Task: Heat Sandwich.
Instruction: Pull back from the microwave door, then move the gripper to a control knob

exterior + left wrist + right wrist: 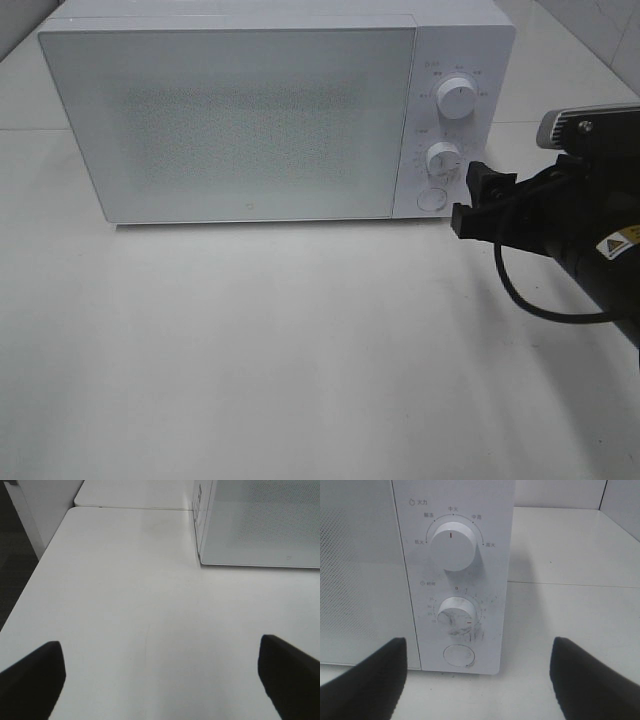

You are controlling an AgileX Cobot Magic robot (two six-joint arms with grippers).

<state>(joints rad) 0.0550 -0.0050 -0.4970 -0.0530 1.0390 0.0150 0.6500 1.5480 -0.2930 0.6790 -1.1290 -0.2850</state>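
Note:
The white microwave stands at the back of the table with its door shut. The sandwich and the plate show in no view. My right gripper is open and empty, just in front of the control panel, level with the lower knob. In the right wrist view the gripper frames that lower knob, whose red mark sits off the 0 mark, toward the lower right. The upper knob and a round button sit above and below it. My left gripper is open and empty over bare table.
The white table stretches in front of the microwave. The left wrist view shows the microwave's left front corner and the table's left edge, with dark floor beyond. A black cable hangs under the right arm.

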